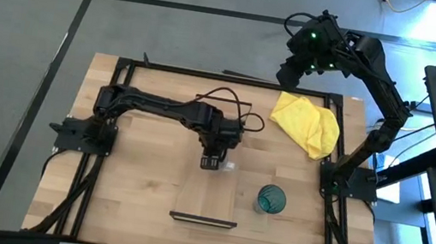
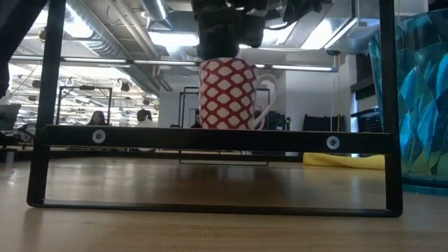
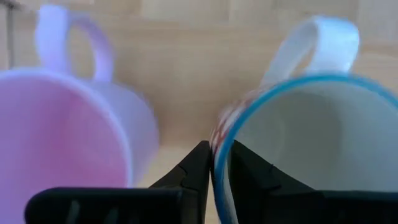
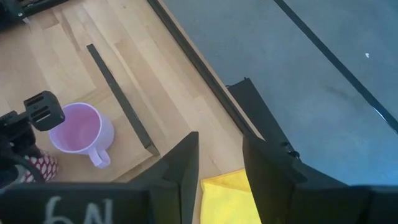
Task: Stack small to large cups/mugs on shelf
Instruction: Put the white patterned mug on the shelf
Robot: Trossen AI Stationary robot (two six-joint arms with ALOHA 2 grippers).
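A white mug with a red pattern and a blue rim (image 2: pixel 227 94) stands upright at the level of the shelf's top board (image 2: pixel 140 134). My left gripper (image 1: pixel 211 157) is shut on it from above. A pink mug (image 3: pixel 62 130) sits beside it on the shelf and also shows in the right wrist view (image 4: pixel 78 130). The teal cup (image 1: pixel 270 200) stands on the tabletop, right of the shelf (image 1: pixel 207 196). My right gripper (image 4: pixel 221 165) is open and empty, raised beyond the table's far right corner. My left gripper pinches the patterned mug's rim (image 3: pixel 217 146) about a quarter turn round from its handle, one finger (image 3: pixel 249 177) inside the mug and one finger (image 3: pixel 196 168) outside. The fingers point down from above. The mug hangs upright, its base level with the shelf top; whether it rests there I cannot tell.
A yellow cloth (image 1: pixel 306 122) lies on the table at the far right. The shelf's dark metal end frame (image 1: pixel 203 220) stands toward the table's near edge. Bare wood lies left of the shelf.
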